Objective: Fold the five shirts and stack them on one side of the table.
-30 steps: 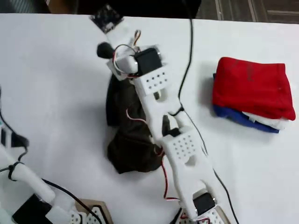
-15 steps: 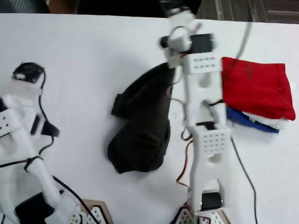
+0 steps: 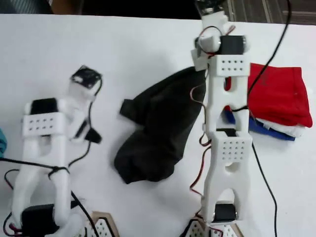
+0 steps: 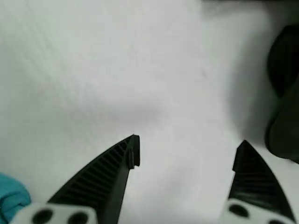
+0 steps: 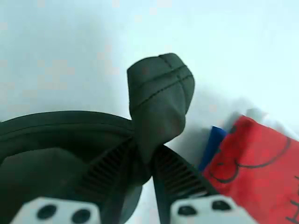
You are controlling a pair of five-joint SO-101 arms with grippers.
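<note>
grip: right fingers [image 5: 175, 172] pinch a stitched hem fold of the black shirt [image 3: 158, 133] | left fingers [image 4: 114, 172] spread above the bare surface [image 3: 123, 44] | change: we see the right arm has swung toward the red-topped stack [image 3: 276, 96], stretching the shirt that way; we judge it not yet folded | cloth: soft, limp, lumpy; stack flat, squared

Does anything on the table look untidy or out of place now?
Yes. The black shirt lies crumpled in the middle of the table, unfolded, one corner pinched in the right gripper beside the folded stack with the red shirt on top.
</note>
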